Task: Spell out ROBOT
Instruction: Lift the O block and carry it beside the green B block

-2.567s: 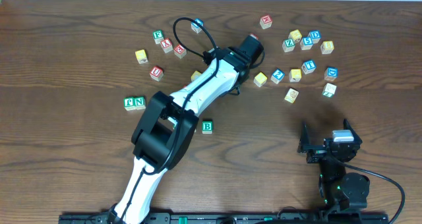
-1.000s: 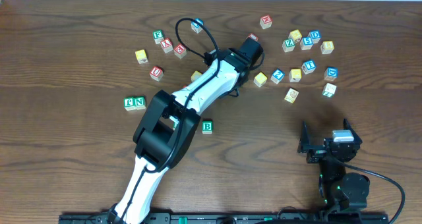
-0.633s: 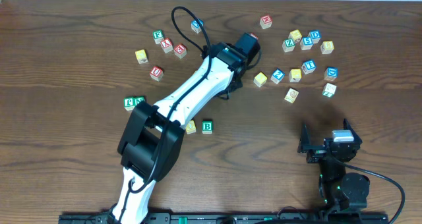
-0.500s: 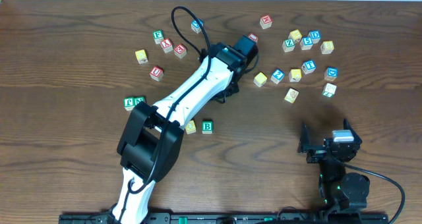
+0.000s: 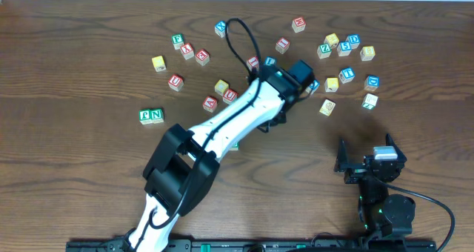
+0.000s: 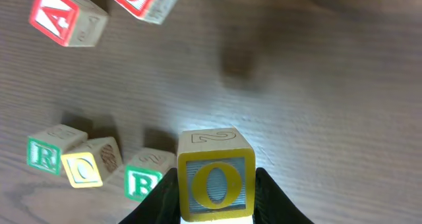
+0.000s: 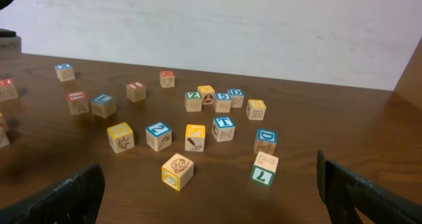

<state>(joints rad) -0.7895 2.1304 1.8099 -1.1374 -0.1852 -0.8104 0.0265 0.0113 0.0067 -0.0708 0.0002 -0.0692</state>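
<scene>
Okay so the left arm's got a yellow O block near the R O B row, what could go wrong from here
The left pincer grips the held O with fingers flanking both sides, so lowering it next to the green B could knock that cube. The R, table O and B sit close together; one nudge may skew the row.

White left arm [image 5: 229, 118] with black joints, looping black cable [image 5: 252, 41], black fingers [image 6: 275, 199], black right arm [image 5: 385, 207]
</scene>
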